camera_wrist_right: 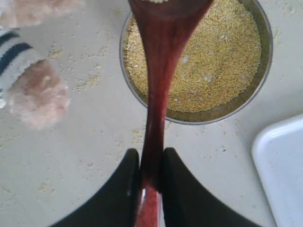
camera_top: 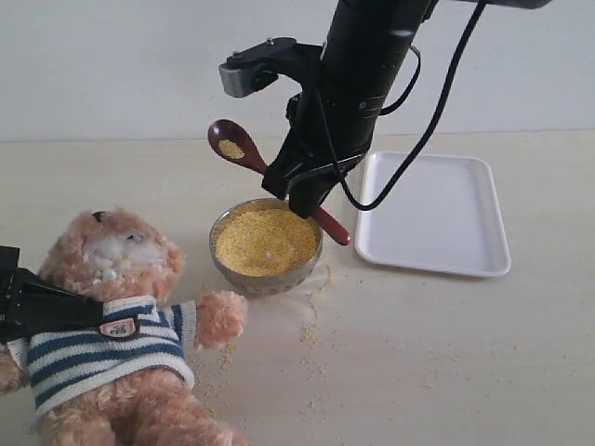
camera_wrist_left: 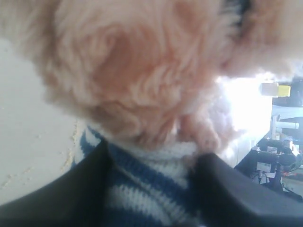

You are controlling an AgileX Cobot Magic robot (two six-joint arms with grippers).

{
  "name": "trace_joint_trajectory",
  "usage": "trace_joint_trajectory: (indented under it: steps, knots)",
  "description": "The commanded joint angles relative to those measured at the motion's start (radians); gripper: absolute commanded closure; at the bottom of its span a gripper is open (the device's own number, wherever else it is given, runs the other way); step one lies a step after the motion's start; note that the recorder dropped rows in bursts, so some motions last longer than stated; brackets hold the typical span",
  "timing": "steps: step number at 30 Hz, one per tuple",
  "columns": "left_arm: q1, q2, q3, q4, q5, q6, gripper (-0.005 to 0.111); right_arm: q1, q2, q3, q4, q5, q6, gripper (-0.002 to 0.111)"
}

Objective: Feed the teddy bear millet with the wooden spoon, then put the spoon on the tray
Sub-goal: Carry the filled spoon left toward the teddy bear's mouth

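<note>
Right gripper (camera_wrist_right: 150, 155) clamped on wooden spoon (camera_wrist_right: 158, 71) handle; spoon slants above bowl (camera_top: 270, 279), some millet (camera_top: 231, 149) in its head; left gripper (camera_wrist_left: 150, 163) pinching teddy bear (camera_top: 112, 316) shirt.

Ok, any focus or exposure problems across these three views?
Left wrist view: the teddy bear fills the frame, soft and out of focus, with a blown-out bright patch behind it. Right wrist view: the wooden spoon and the millet are reasonably sharp, evenly lit. Exterior view: even light, faint shadows, mild overall softness.
</note>
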Motion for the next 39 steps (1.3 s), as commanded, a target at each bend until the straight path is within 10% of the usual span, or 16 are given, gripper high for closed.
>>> trace_joint_trajectory:
  steps: [1,7,39]
  knots:
    - [-0.018,0.01,0.005,-0.086,0.031,-0.006,0.102,0.079,-0.019,-0.004,-0.001,0.004,0.05,0.108]
    - [-0.101,0.087,0.005,-0.096,0.078,0.015,0.102,0.115,-0.019,-0.004,-0.006,0.004,0.194,0.108]
    - [-0.101,0.089,-0.046,-0.087,0.076,0.059,0.102,0.235,0.026,0.007,-0.249,0.004,0.321,0.108]
